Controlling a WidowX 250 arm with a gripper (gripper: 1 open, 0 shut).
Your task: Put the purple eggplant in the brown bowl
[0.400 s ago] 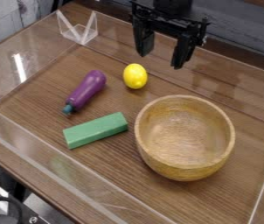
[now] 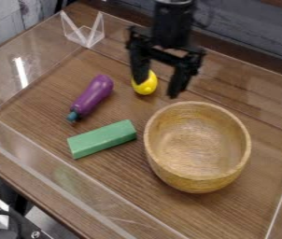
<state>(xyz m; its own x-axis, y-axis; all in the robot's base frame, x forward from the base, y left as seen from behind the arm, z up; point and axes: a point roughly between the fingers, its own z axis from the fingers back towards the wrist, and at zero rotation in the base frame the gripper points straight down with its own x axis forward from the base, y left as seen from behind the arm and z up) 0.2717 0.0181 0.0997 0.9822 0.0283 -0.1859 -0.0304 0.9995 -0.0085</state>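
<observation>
Jaws wide apart and grasping nothing, your gripper [image 2: 156, 86] hangs over the yellow lemon [image 2: 147, 84] in the camera view, its dark fingers either side and partly hiding the fruit. Over to your eggplant [image 2: 91, 98]: it's lying on the wooden table [image 2: 44, 140], well outside the bowl [image 2: 197, 154], slanted, with its blue-green stem cap towards the green block [image 2: 101, 138]. That block sits between eggplant and bowl, close to the bowl's rim. You've got the big brown bowl standing upright, nothing inside it, and a clear piece [image 2: 86, 29] up at the far side.
</observation>
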